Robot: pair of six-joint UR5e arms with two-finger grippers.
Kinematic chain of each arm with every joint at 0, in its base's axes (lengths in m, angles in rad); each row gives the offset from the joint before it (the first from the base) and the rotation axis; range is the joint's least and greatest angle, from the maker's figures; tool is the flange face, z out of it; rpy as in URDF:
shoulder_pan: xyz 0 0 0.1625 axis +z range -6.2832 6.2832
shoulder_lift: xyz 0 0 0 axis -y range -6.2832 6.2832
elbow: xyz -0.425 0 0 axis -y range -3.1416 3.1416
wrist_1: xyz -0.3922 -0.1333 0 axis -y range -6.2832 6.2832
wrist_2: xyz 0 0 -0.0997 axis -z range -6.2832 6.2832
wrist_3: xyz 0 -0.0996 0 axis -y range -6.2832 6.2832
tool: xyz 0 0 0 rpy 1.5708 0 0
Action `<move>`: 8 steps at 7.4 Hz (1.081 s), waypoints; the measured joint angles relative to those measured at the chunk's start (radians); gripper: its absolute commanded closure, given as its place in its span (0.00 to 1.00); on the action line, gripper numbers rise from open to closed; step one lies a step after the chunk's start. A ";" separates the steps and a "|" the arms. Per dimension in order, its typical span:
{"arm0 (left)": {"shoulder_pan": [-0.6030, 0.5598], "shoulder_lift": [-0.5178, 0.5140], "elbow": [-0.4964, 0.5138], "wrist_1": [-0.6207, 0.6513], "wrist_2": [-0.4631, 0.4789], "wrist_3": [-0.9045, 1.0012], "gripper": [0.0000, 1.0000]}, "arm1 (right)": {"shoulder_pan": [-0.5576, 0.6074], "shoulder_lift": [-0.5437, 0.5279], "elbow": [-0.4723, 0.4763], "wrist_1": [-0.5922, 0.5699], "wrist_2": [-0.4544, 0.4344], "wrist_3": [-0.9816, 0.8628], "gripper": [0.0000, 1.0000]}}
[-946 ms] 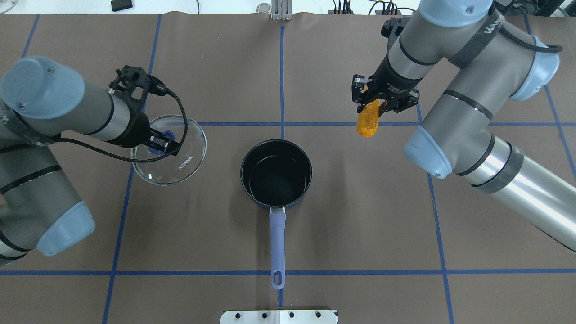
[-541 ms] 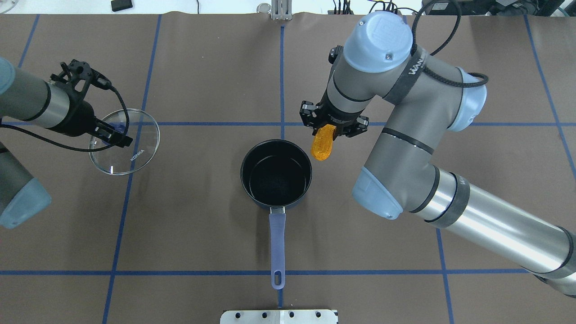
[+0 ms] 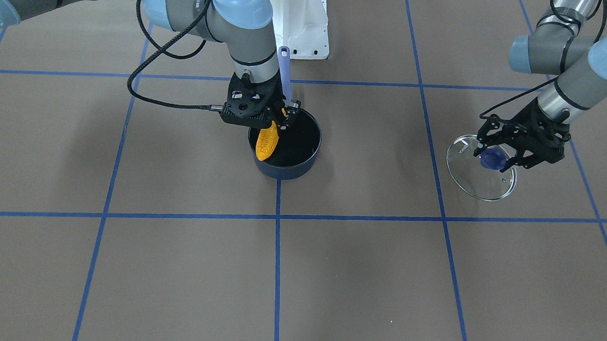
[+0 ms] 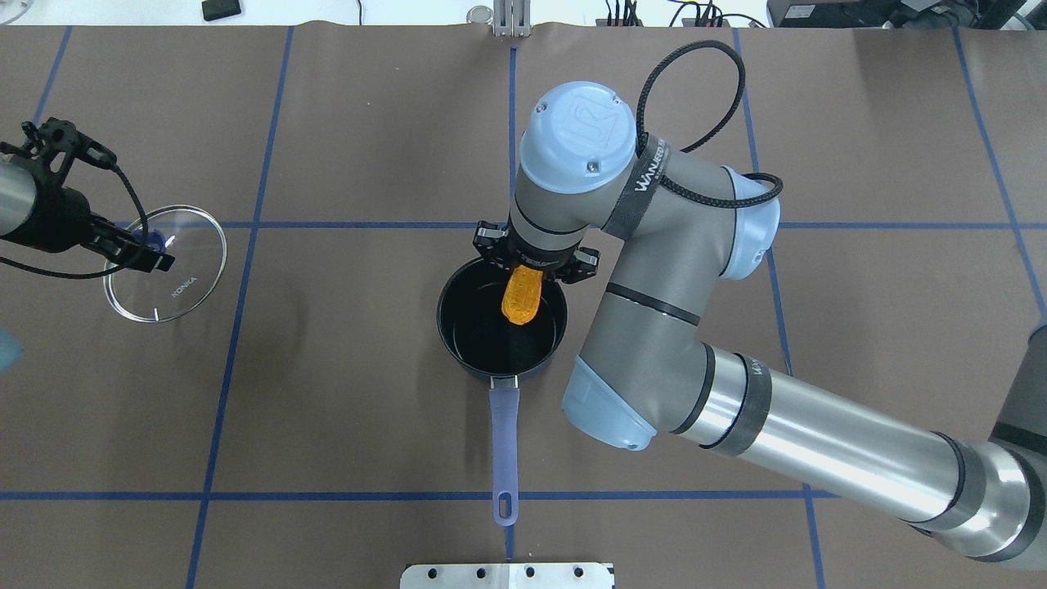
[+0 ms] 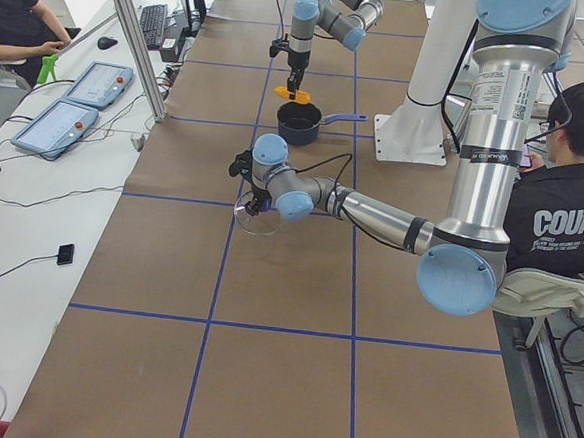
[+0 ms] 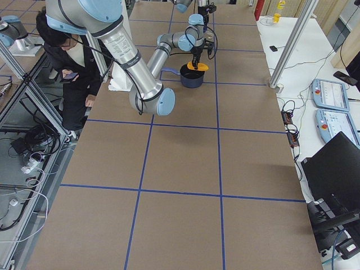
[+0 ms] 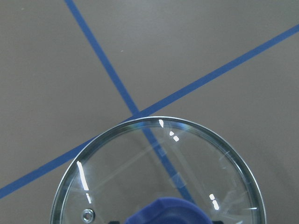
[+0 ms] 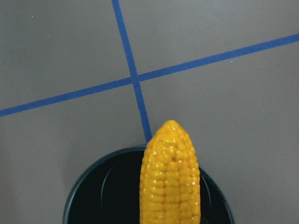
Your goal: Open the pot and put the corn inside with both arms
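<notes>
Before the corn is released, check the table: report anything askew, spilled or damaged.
Nothing stands out. The pot sits upright and open, empty inside. The right gripper holds the corn over its mouth, roughly level. The left gripper holds the glass lid by its knob, off to the side. No spill or damage is visible.

Brown-covered surface (image 4: 368,123), ruled into large squares by blue tape (image 4: 327,496). Bright, even lighting with only soft shadows. Along one long side, a white bench (image 5: 32,211) carrying two grey control pendants (image 5: 58,127), a keyboard (image 5: 151,24) and a mouse (image 5: 105,43). Slanting aluminium posts (image 5: 134,38) at the bench edge. On the opposite side, a seated person in a black shirt (image 5: 563,218), beside metal framing and tangled cables (image 6: 31,138) on a grey floor (image 6: 48,180). Black monitor (image 6: 337,169) near one corner.
</notes>
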 measured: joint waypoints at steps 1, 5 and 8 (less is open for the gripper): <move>-0.013 0.020 0.001 -0.006 -0.006 0.022 0.32 | -0.016 0.007 -0.010 0.002 -0.015 0.004 0.57; -0.026 0.065 -0.023 -0.010 -0.009 0.036 0.32 | -0.060 0.010 -0.052 0.009 -0.045 0.001 0.57; -0.027 0.068 -0.026 -0.011 -0.007 0.037 0.32 | -0.093 0.008 -0.073 0.010 -0.082 -0.003 0.53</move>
